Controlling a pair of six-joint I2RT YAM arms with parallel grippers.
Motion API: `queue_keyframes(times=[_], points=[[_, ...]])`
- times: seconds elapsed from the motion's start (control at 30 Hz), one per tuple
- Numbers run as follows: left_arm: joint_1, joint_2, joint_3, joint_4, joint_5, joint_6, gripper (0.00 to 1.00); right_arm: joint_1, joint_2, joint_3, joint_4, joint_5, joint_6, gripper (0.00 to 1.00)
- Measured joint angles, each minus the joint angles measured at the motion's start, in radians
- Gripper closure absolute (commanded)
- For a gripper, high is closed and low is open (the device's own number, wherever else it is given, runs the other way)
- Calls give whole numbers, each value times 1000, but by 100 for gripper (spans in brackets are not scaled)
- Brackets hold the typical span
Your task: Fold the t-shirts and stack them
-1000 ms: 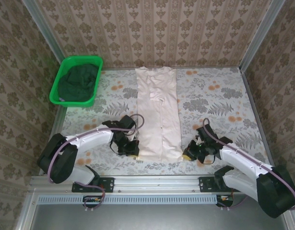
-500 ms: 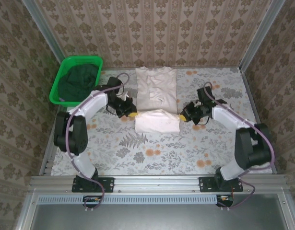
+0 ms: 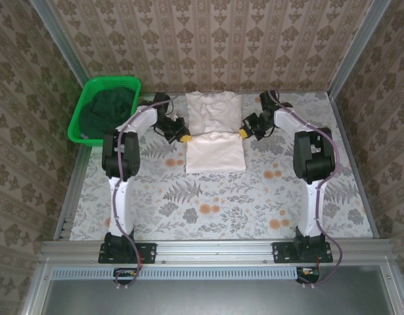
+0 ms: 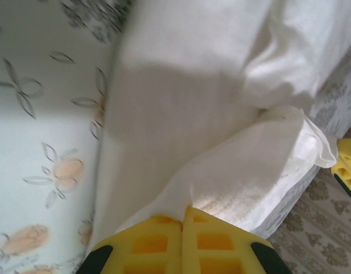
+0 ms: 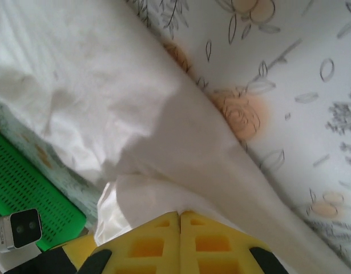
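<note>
Pale cream-pink cloth t-shirt (image 3: 215, 154) laid half-folded at back-centre of desk (image 3: 254, 197), folded-over edge pinched at its left corner by left gripper (image 3: 182, 138), at its right corner by right gripper (image 3: 243, 133), both clamped on cloth, dark green t-shirt (image 3: 110, 108) lying in bright green plastic basket (image 3: 100, 140).

At the far edge of the table (image 3: 208, 197), the folded-over near half of the cream-pink t-shirt (image 3: 216, 154) covers the layers under it, so how they lie cannot be told. In the far left corner the dark green t-shirt (image 3: 104, 111) is bunched in the green basket (image 3: 80, 136), its shape unreadable. The left gripper (image 4: 184, 220) is cut off by the left wrist view's bottom edge, the cloth's edge vanishing between its pressed pads; the table's print at that view's top is blurred. The right gripper (image 5: 180, 220) is likewise cut off below, cloth disappearing between its pads, and the basket and a small white camera box (image 5: 18, 229) run off the left edge.
</note>
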Motion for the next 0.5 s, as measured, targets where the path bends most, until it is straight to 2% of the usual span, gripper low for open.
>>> queue_keyframes(times=[0.07, 0.1, 0.17, 0.23, 0.3, 0.37, 0.43, 0.5], points=[[11, 24, 22, -3, -10, -16, 94, 0, 50, 59, -31, 1, 0, 88], [16, 37, 37, -8, -14, -23, 83, -2, 75, 92, -50, 2, -2, 78], [23, 56, 72, -18, -30, -33, 54, -5, 113, 140, -76, 5, -3, 63], [29, 63, 104, -19, -51, -47, 44, -13, 129, 166, -98, 16, -10, 53], [33, 62, 133, -25, -81, -54, 38, -26, 124, 170, -120, 39, -25, 52], [36, 50, 150, -29, -119, -53, 38, -37, 100, 146, -113, 56, -42, 57], [36, 21, 144, -43, -161, -45, 42, -42, 32, 56, -77, 64, -59, 65], [32, -50, 94, -42, -188, -26, 50, -39, -87, -90, -31, 68, -79, 78]])
